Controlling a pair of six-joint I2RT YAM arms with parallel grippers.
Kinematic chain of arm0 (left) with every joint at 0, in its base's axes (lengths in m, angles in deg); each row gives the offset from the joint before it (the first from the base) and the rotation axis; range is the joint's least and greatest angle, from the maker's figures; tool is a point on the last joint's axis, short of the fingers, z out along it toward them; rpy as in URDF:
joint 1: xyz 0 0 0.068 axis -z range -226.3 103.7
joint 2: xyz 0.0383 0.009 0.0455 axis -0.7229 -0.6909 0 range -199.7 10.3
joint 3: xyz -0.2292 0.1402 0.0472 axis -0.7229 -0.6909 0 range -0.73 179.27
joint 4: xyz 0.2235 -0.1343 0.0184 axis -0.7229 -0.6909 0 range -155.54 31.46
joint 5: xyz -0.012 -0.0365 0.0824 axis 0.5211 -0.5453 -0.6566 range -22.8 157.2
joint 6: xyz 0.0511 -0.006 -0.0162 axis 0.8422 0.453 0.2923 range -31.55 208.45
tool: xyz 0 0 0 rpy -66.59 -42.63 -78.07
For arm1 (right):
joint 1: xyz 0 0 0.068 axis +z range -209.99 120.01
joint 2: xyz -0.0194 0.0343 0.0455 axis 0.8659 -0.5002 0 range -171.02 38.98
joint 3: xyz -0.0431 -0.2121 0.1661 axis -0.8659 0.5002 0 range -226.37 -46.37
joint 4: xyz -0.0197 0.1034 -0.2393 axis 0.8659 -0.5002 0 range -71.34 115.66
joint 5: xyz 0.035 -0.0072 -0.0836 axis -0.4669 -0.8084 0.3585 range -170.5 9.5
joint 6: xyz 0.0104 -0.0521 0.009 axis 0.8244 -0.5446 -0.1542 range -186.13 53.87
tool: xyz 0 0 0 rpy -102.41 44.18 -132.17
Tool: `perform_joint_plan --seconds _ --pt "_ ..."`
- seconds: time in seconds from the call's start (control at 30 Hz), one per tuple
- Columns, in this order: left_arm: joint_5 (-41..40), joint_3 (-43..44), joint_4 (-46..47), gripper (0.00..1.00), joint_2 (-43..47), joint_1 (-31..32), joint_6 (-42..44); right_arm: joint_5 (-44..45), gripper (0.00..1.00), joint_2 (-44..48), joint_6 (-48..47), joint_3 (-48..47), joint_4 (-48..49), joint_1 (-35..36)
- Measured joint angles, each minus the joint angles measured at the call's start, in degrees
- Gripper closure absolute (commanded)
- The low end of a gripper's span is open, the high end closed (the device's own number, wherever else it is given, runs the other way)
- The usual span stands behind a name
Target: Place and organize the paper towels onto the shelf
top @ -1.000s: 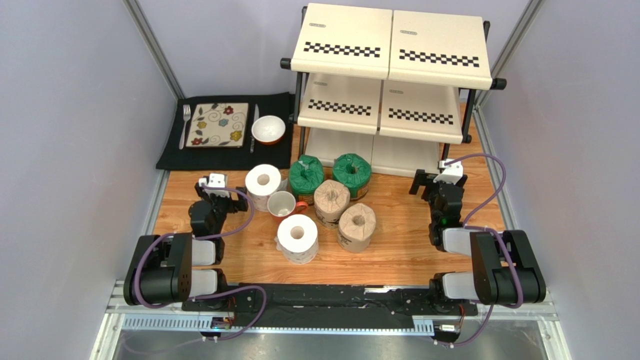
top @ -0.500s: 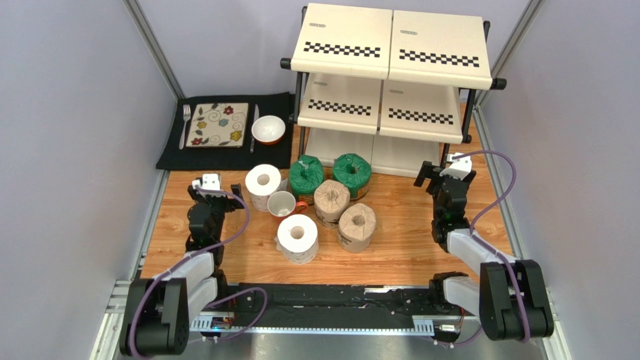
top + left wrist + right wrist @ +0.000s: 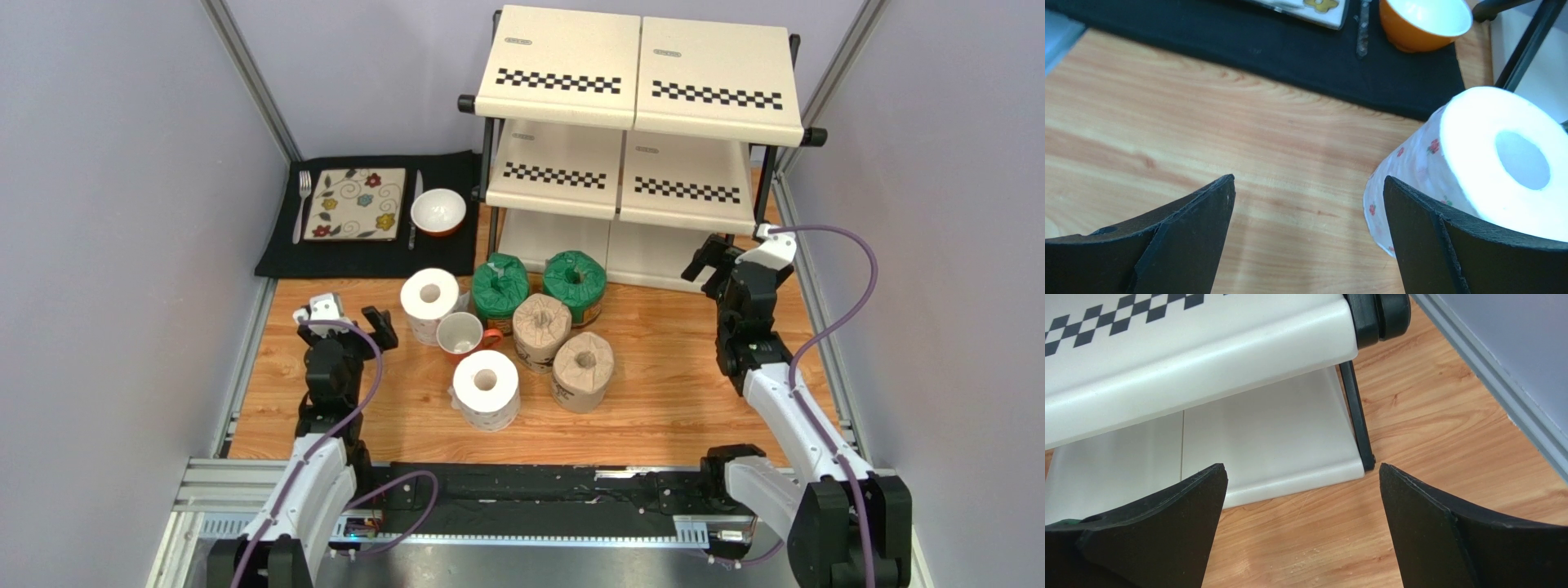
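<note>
Six paper towel rolls stand on the wooden table before the shelf [image 3: 638,86]: two green [image 3: 501,287] [image 3: 574,281], two tan [image 3: 541,327] [image 3: 584,366], two white [image 3: 429,300] [image 3: 487,386]. My left gripper [image 3: 346,321] is open and empty, just left of the far white roll. In the left wrist view [image 3: 1309,190] that roll [image 3: 1487,165] sits behind the right fingertip. My right gripper [image 3: 731,262] is open and empty, near the shelf's lower right corner. In the right wrist view [image 3: 1303,478] it faces the bottom panel [image 3: 1278,435].
A white-and-orange mug [image 3: 461,331] lies among the rolls. A black placemat [image 3: 282,251] at the back left holds a patterned plate [image 3: 356,202], a fork, a knife and a small bowl [image 3: 438,211]. Grey walls close both sides.
Both arms have moved. The left gripper has shifted a little left and toward the front. The right gripper has moved up and right toward the shelf's right leg. The rolls have not moved.
</note>
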Motion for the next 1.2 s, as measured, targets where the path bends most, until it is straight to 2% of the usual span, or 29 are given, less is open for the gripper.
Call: perform_joint_plan --seconds 0.17,0.3,0.53,0.6,0.73,0.87,1.03,1.2 --pt "-4.5 2.0 -7.2 0.01 0.2 0.0 -5.4 -0.2 0.0 -0.3 4.4 -3.6 -8.4 0.0" --pt "-11.3 4.2 -14.5 0.03 1.0 0.0 -14.5 -0.3 0.01 -0.9 7.6 -4.8 -12.2 -0.5" --pt "-9.6 5.2 -20.7 0.01 2.2 0.0 -16.5 -1.9 0.02 -6.4 10.4 -9.9 -21.2 -1.0" --pt "-8.9 7.8 -24.1 0.02 0.1 0.0 -15.6 -1.3 0.01 -6.0 10.3 -10.8 -22.5 1.6" --pt "-10.1 17.4 -32.2 0.01 -8.6 0.0 -15.3 2.4 0.01 -4.9 9.8 -13.3 -24.6 11.9" --pt "-13.2 25.0 -40.5 0.03 -14.2 0.0 -21.0 5.7 0.01 -6.3 10.3 -17.5 -25.3 21.6" --pt "-13.7 23.8 -44.1 0.03 -13.6 0.0 -25.4 8.9 0.02 -12.9 12.6 -22.1 -26.5 26.9" --pt "-10.9 18.0 -42.7 0.03 -7.0 0.0 -24.9 9.2 0.02 -20.4 15.3 -25.3 -27.8 29.5"
